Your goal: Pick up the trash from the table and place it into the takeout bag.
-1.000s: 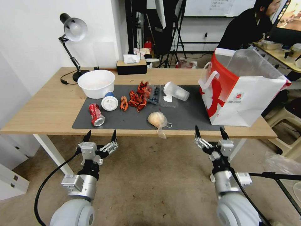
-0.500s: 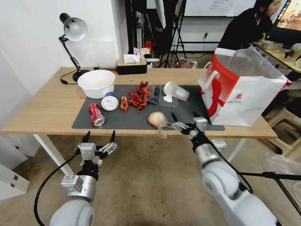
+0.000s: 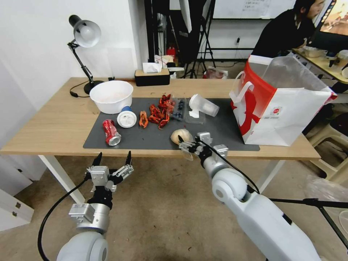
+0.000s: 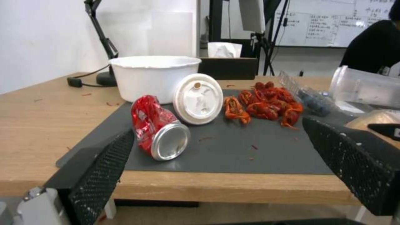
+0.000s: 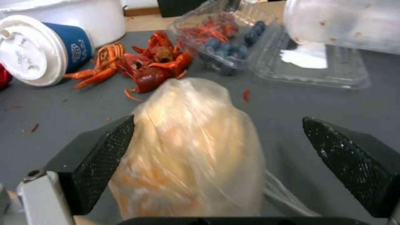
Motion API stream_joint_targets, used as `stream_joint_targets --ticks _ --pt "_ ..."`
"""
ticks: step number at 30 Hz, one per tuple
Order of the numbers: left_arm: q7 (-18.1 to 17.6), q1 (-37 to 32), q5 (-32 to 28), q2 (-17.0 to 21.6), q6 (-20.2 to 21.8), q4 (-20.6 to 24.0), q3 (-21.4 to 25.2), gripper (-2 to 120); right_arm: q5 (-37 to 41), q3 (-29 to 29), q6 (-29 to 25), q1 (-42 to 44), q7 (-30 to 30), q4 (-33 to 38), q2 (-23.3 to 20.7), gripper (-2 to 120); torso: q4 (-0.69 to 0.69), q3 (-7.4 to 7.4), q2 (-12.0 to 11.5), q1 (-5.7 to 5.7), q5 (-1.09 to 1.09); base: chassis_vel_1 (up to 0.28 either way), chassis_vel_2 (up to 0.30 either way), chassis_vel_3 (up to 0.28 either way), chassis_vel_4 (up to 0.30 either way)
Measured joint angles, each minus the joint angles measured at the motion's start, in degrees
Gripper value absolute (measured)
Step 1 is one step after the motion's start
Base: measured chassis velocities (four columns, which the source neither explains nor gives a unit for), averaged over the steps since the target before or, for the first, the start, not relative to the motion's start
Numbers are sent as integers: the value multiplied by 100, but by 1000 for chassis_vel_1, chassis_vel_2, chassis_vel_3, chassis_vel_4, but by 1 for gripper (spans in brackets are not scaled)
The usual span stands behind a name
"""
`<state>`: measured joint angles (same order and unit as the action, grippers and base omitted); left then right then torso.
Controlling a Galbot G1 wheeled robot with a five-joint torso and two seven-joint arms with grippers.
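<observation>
Right hand spread wide around clear-wrapped beige lump on tabletop, left hand open below the edge, takeout bag at right.

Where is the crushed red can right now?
In the head view the red can lies on its side at the left end of the grey mat, just in front of the white lidded cup, beyond the left gripper.

Two glossy white rounded arms, silver metal wrist housings with small screws, black cables looping along each, left hand and right hand with black mesh-textured finger pads
</observation>
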<state>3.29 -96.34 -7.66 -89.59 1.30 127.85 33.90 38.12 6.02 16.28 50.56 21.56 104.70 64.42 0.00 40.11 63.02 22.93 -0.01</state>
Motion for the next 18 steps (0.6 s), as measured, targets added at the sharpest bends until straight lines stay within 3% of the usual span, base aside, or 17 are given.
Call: stream_joint_targets --ticks 8,18 --pt "-5 17 17 -11 -56 -81 1 100 -26 210 -49 -197 -16 -287 130 98 0 0 0 0 1 0 0 0 0" --pt "-10 37 25 -11 -87 -143 -4 100 -36 310 -62 -265 24 -404 208 66 0 0 0 -1 1 0 0 0 0"
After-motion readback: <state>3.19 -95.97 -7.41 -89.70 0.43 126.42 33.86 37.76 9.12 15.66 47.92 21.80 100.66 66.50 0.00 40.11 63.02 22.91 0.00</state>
